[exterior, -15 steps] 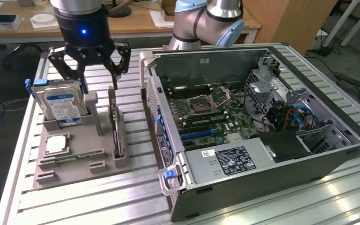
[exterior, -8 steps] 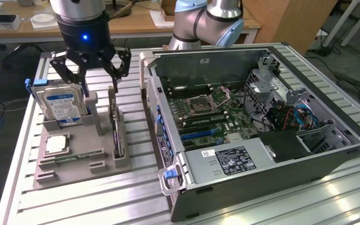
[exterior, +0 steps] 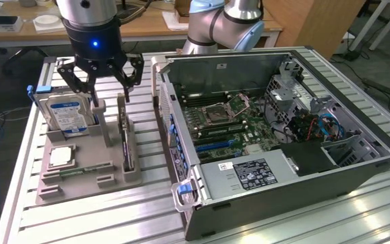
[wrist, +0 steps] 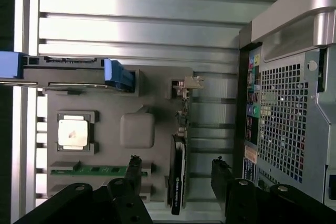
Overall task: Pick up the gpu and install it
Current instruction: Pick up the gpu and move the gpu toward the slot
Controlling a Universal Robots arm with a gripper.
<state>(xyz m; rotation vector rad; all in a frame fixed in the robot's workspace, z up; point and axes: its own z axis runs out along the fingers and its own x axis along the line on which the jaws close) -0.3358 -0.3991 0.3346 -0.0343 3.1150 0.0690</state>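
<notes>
In the exterior view, the tool [exterior: 111, 103] hangs over the grey holder tray [exterior: 107, 152], which lies near the tabletop [exterior: 100, 218] edge on the exterior view's left. Its fingers are spread wide and hold nothing. The gpu [exterior: 126, 142] stands on edge in its slot along the side of the tray nearest the open computer case [exterior: 357, 168]. The fingertips are level with the card's upper end, one to either side, and I see no contact. The hard drive [exterior: 69, 114] stands upright in its cradle, and the processor chip [exterior: 61, 156] lies flat in its pocket and the memory stick [exterior: 79, 172] stands on its long edge in its slot. Inside the case the motherboard [exterior: 229, 122] is exposed, and no card stands in its expansion slots as far as I can tell.

In the wrist view, the gpu [wrist: 178, 187] is seen edge-on between the two dark fingertips [wrist: 134, 169], with a clear gap on each side. Its silver bracket [wrist: 184, 85] is seated at the far end of the slot. The computer case [wrist: 294, 119] rear panel is just beside the tray [wrist: 136, 129].

By my judgement the task has barely begun. The tool is lined up over the card, but the grasp, the lift and the installation in the case are all left to do.
</notes>
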